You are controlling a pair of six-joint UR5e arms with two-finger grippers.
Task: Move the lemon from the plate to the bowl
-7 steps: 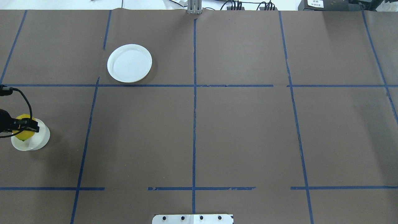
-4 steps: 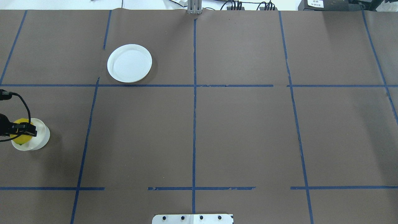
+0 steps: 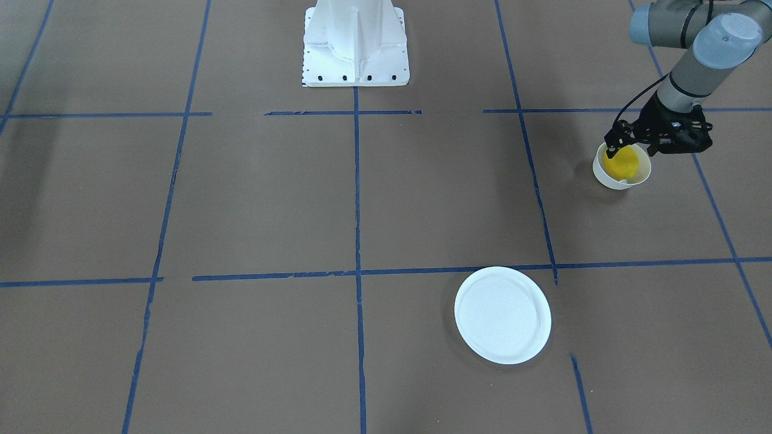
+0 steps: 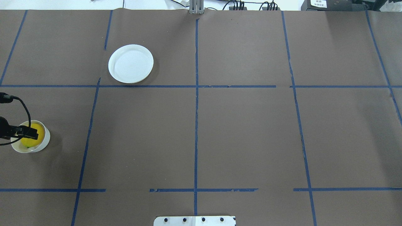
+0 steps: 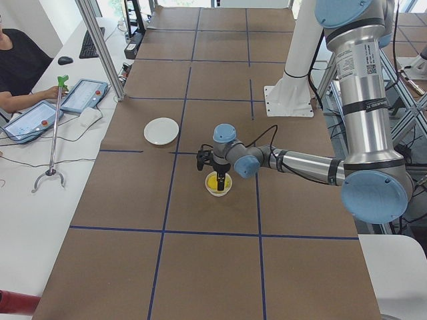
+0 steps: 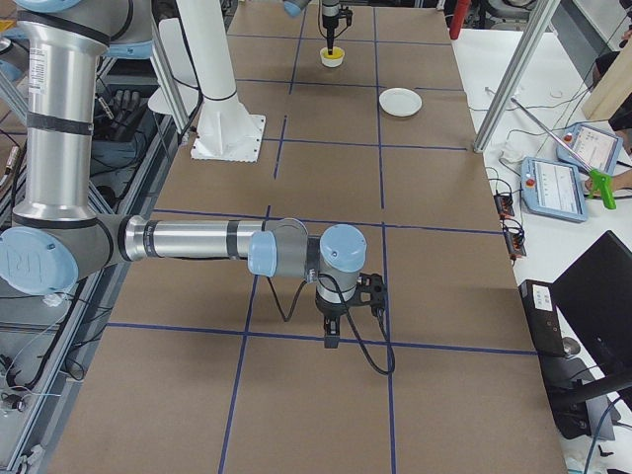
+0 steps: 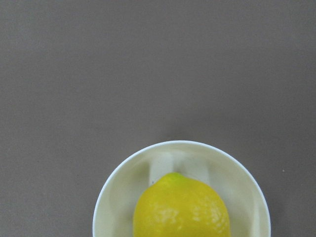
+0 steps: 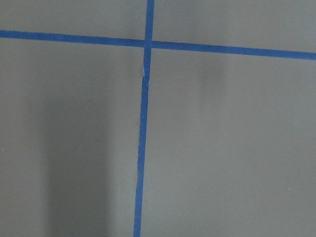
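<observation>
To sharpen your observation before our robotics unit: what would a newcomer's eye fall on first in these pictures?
The bright yellow lemon stands out, down inside the small off-white bowl at the left edge of the overhead view, with the left gripper right above it. Next comes the white plate, bare, farther back on the brown table.

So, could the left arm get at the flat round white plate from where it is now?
Probably yes. The left gripper hangs over the small off-white bowl with the yellow lemon in it; the plate lies bare on the brown table, with nothing between them.
</observation>
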